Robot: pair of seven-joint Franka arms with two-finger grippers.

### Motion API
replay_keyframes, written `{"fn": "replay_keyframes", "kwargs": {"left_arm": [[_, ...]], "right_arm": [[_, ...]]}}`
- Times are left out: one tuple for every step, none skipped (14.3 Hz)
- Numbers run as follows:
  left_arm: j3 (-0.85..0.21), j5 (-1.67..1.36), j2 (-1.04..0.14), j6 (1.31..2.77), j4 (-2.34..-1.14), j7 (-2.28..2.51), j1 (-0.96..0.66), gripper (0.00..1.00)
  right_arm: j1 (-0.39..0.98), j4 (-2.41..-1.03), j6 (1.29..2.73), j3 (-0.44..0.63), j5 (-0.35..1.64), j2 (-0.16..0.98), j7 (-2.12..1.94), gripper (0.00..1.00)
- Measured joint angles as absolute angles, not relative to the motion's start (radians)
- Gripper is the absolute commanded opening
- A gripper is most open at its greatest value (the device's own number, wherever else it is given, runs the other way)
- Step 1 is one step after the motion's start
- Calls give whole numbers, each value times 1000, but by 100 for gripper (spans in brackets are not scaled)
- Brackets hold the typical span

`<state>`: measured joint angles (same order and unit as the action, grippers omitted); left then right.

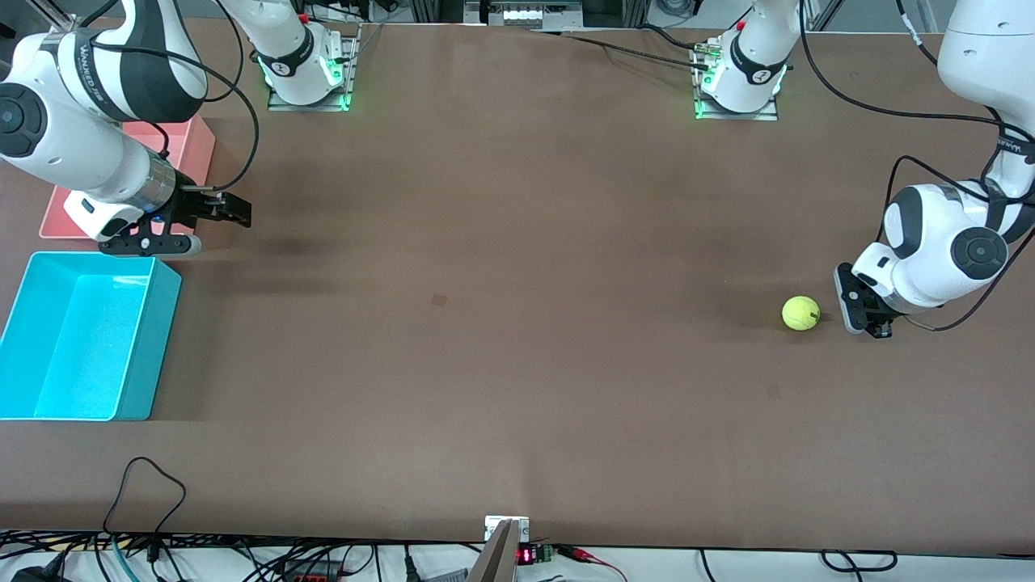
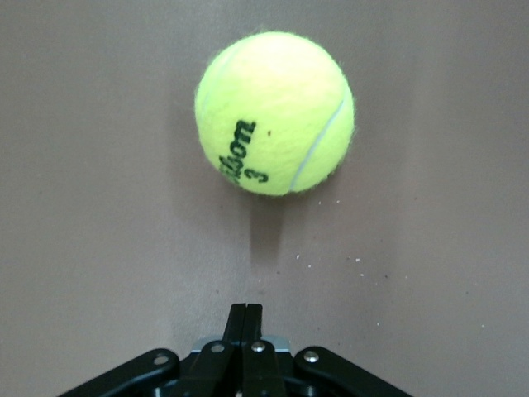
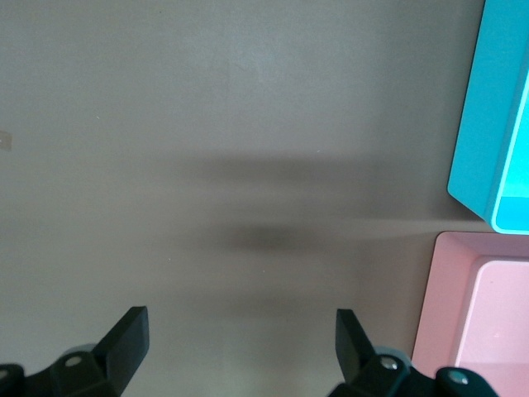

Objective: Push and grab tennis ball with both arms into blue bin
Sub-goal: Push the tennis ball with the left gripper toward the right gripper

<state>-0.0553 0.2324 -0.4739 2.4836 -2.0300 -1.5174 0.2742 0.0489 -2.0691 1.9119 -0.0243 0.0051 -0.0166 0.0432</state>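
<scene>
Pushing step: the left tool (image 2: 245, 318), fingers pressed together, sits just beside the tennis ball (image 1: 800, 313) on the counter (image 1: 501, 323); the ball lies well apart from the blue bin (image 1: 129, 388), where the right tool (image 3: 240, 331) waits spread apart; next, a steady shove toward it

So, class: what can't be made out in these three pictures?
- Pink bin: front view, mostly covered by the right arm; right wrist view, cut by the edge.
- Blue bin: right wrist view, only a corner shows.
- Ball: left wrist view, logo's first letters curve away.
- Left gripper: front view, fingers hidden under the wrist.
</scene>
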Motion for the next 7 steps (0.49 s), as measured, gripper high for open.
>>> {"fn": "replay_keyframes", "kwargs": {"left_arm": [[-61, 232, -475, 2484, -2032, -1517, 274, 0], [-70, 232, -478, 2484, -2035, -1517, 274, 0], [-87, 232, -484, 2484, -2038, -1514, 274, 0], [-114, 232, -493, 2484, -2040, -1499, 274, 1], [-153, 231, -502, 2484, -2040, -1457, 274, 1], [-201, 231, -511, 2484, -2041, -1391, 273, 1], [-257, 231, -519, 2484, -2041, -1311, 271, 1]], "right_arm": [[49, -2072, 1916, -24, 5, -16, 43, 100], [52, -2075, 1918, -24, 5, -16, 43, 100], [56, -2076, 1919, -25, 5, -16, 43, 100], [59, -2076, 1919, -25, 5, -16, 43, 100], [60, -2076, 1919, -25, 5, -16, 43, 100], [61, -2076, 1920, -25, 5, -16, 43, 100], [62, -2077, 1925, -25, 5, -15, 43, 100]]}}
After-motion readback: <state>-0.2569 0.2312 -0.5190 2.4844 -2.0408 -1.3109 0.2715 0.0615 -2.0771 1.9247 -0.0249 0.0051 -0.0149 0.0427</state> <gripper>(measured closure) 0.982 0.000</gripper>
